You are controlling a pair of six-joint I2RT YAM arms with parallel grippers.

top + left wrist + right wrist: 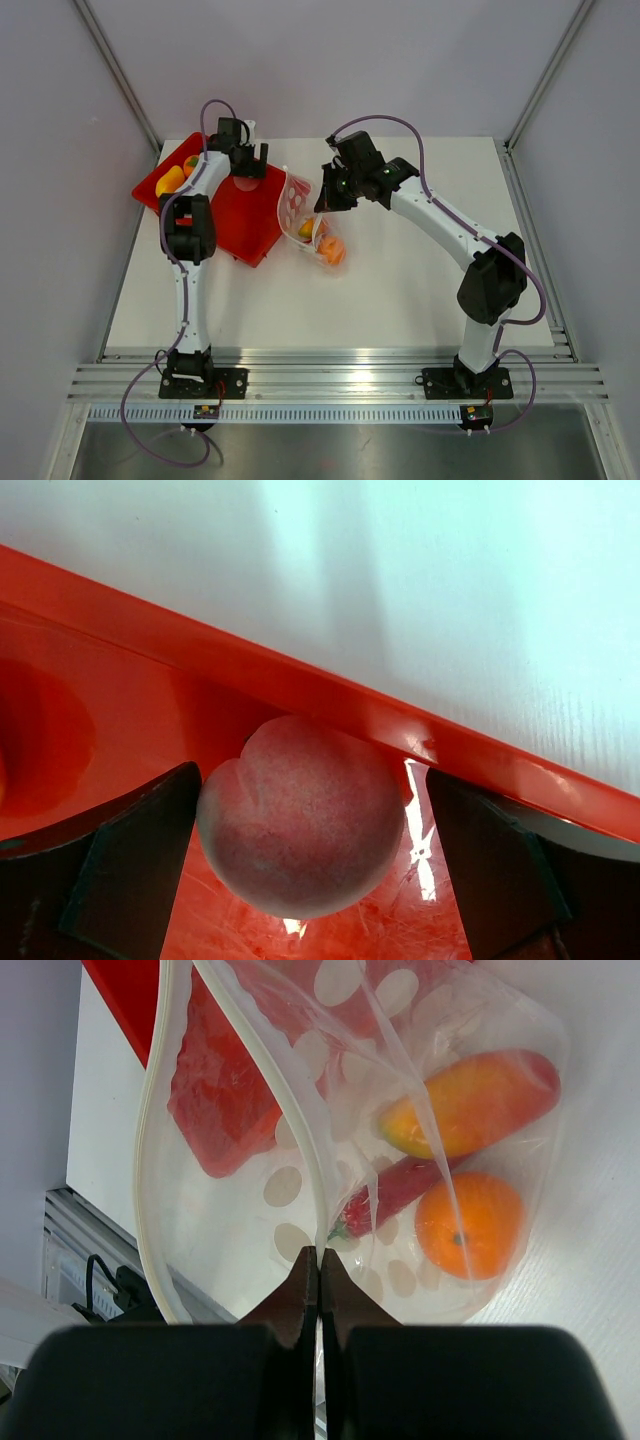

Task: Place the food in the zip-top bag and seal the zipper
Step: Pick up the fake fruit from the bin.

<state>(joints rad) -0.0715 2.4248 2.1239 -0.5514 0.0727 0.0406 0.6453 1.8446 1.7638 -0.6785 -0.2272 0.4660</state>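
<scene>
the left gripper (249,161) stood wide open and held nothing, its fingers (130,870) on either side of the pale pink ball (300,820), which lay inside the red tray (245,220) against its far rim. the right gripper (319,1272) was pinched shut on the zipper (290,1090) of the zip-top bag (225,1260), whose mouth gaped. the bag lay on the table (400,290) just right of the tray, holding an orange ball (470,1225), a yellow-orange oval piece (470,1100) and a slim red piece (395,1195).
</scene>
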